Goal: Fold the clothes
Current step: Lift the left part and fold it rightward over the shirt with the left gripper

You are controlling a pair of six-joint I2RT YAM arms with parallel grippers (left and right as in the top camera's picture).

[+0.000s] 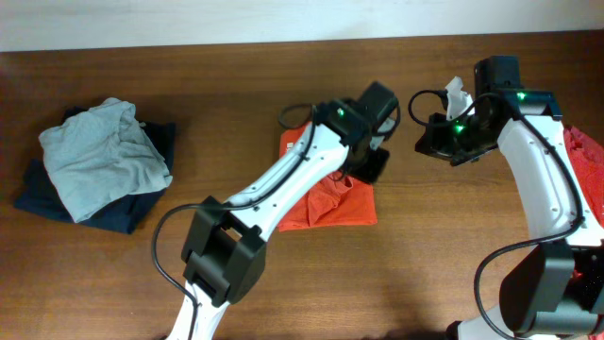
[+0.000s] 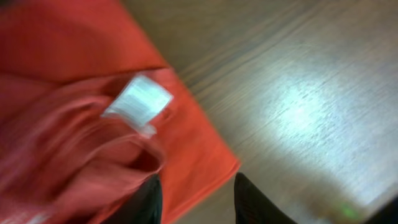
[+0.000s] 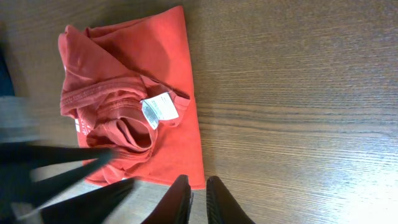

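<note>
An orange-red T-shirt (image 1: 330,198) lies folded in a rough square at the table's middle, its white neck label (image 3: 157,109) facing up among bunched folds. My left gripper (image 1: 376,166) hovers over the shirt's right edge. In the left wrist view the left gripper (image 2: 198,204) is open, with the shirt's (image 2: 93,143) edge below the gap and nothing pinched. My right gripper (image 1: 427,142) hangs just right of the shirt. In the right wrist view the right gripper (image 3: 200,202) shows only a thin slit between its fingers and holds nothing. A pale grey-blue garment (image 1: 104,156) lies on a dark navy one (image 1: 113,212) at far left.
Another red garment (image 1: 587,151) shows at the right edge behind the right arm. The left arm (image 3: 56,168) crosses the lower left of the right wrist view as a dark blur. Bare wooden tabletop (image 1: 226,104) separates the left pile from the folded shirt.
</note>
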